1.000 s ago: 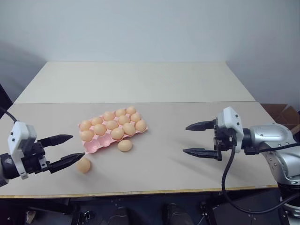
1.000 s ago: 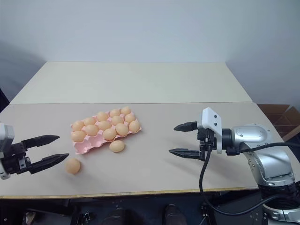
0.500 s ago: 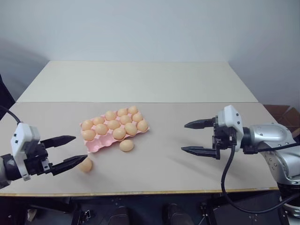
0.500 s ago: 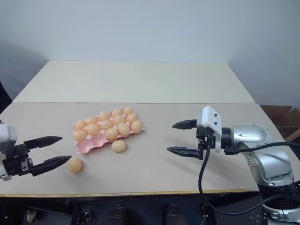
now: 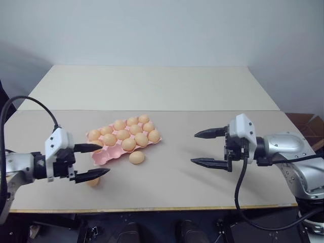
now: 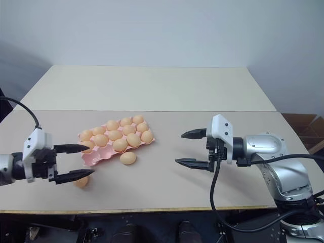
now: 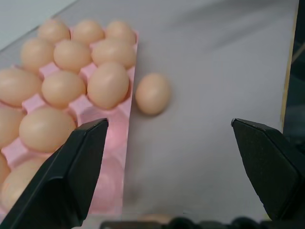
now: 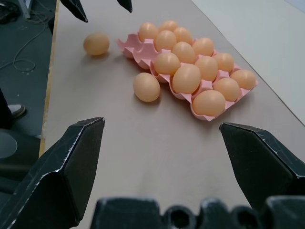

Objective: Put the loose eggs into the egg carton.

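Two loose eggs lie on the table, outside the egg carton, and the nearer egg decides what comes next. It sits close to the table's front edge, toward the left corner, and the left gripper hangs right over it with its two black fingers spread wide and nothing between them; the lower finger crosses the egg's top, so I cannot tell whether it touches. The fingers point along the table toward the right, so the egg lies low beneath the fingers rather than between them, and I'd judge the gripper must drop before it can straddle it. The egg's long axis is mostly hidden there. A little farther in, the second egg rests just beside the carton's front edge, long axis roughly along that edge. Behind it the pink carton sits left of the table's middle, angled to the front edge, most cups filled and the free cups at its near left end. Well to the right, the right gripper hovers wide open and empty, pointing left, clearly farther from both eggs than the left one.
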Robot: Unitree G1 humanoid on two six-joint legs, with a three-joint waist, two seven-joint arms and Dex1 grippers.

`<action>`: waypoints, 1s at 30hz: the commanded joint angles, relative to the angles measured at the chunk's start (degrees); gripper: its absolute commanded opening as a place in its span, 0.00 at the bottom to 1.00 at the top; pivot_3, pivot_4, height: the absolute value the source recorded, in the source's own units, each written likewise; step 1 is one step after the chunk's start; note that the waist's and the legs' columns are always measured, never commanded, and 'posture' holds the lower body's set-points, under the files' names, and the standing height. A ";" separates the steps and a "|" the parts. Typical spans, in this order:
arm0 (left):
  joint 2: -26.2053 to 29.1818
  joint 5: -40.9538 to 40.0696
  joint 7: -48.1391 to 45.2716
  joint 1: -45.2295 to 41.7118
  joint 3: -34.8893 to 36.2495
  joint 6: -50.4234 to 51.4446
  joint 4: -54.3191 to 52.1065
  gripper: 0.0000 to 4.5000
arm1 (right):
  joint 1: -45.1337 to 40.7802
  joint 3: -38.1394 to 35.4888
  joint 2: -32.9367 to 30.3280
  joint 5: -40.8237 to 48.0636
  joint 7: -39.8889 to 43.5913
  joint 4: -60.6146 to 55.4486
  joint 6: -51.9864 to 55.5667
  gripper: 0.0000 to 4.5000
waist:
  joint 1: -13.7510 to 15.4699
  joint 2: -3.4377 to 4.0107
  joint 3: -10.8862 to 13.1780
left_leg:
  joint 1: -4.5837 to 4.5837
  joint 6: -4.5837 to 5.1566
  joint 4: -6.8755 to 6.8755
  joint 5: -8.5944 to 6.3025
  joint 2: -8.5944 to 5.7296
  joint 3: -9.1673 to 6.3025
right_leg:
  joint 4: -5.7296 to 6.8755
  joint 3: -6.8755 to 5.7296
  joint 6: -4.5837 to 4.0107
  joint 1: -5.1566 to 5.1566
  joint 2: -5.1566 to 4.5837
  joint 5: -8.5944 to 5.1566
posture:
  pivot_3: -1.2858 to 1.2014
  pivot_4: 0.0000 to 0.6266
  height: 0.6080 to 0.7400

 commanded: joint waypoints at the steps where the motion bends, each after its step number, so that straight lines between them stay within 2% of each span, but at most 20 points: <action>1: 2.91 1.91 -4.37 1.42 3.65 -3.07 2.84 1.00 | 0.27 -1.80 -0.77 1.66 -0.36 -2.56 -1.15 1.00 | 0.09 0.01 0.01 | 0.00 0.00 0.01 0.00 0.00 0.00 | -0.01 -0.01 -0.06 -0.01 -0.02 -0.04 | 0.52 0.24 1.00; 4: 3.72 2.64 -6.67 3.41 3.85 -3.74 3.01 1.00 | 1.14 -1.79 -0.58 1.68 -0.83 -3.17 -1.31 1.00 | 0.33 0.02 0.01 | 0.01 -0.02 0.08 -0.01 -0.03 0.04 | 0.01 -0.03 -0.32 0.02 -0.14 -0.19 | 0.52 0.24 1.00; 7: 4.21 6.89 -6.78 4.71 1.88 -7.10 3.72 1.00 | 1.53 -1.70 -0.30 2.07 -1.45 -3.57 -1.17 1.00 | 0.44 0.02 0.01 | 0.02 -0.06 0.11 -0.03 -0.06 0.10 | 0.02 -0.05 -0.31 0.03 -0.26 -0.18 | 0.52 0.24 1.00; 12: 2.67 11.14 -2.54 3.68 -1.31 -7.59 4.93 1.00 | 1.68 -1.68 -0.58 2.61 -2.00 -3.93 -0.98 1.00 | 0.50 0.02 0.01 | 0.00 -0.03 0.10 -0.01 -0.06 0.10 | 0.01 -0.09 -0.31 0.03 -0.26 -0.18 | 0.52 0.24 1.00; 17: 0.04 11.27 -0.04 2.60 -4.59 -6.23 4.18 1.00 | 1.77 -1.76 -1.16 3.11 -2.34 -4.33 -0.63 1.00 | 0.44 0.02 0.01 | -0.01 -0.02 0.10 0.00 -0.06 0.12 | 0.01 -0.08 -0.30 0.04 -0.26 -0.18 | 0.52 0.24 1.00; 23: -0.28 15.10 3.29 1.98 -8.91 -5.69 4.32 1.00 | 1.95 -1.99 -2.05 4.13 -2.71 -5.14 0.06 1.00 | 0.45 0.02 0.01 | 0.01 -0.02 0.11 0.00 -0.05 0.12 | 0.05 -0.08 -0.29 0.04 -0.24 -0.17 | 0.52 0.24 1.00; 24: -0.28 15.54 4.00 1.87 -9.20 -5.29 4.25 0.94 | 2.02 -2.04 -2.16 4.27 -2.82 -5.27 0.17 1.00 | 0.45 0.02 0.01 | 0.01 -0.02 0.11 0.00 -0.05 0.12 | 0.05 -0.08 -0.29 0.04 -0.24 -0.17 | 0.52 0.24 1.00; 26: -0.48 15.92 5.04 1.50 -9.52 -4.79 4.28 0.87 | 2.16 -2.11 -2.41 4.57 -2.99 -5.44 0.26 1.00 | 0.44 0.02 0.01 | 0.01 -0.02 0.11 0.00 -0.05 0.12 | 0.05 -0.08 -0.29 0.05 -0.24 -0.17 | 0.52 0.24 1.00; 30: -0.28 16.84 5.75 1.03 -10.26 -4.56 4.55 0.59 | 2.22 -1.86 -2.72 4.87 -3.60 -5.55 0.26 1.00 | 0.45 0.02 0.01 | 0.01 -0.01 0.12 0.00 -0.06 0.12 | 0.05 -0.08 -0.29 0.06 -0.25 -0.17 | 0.52 0.24 1.00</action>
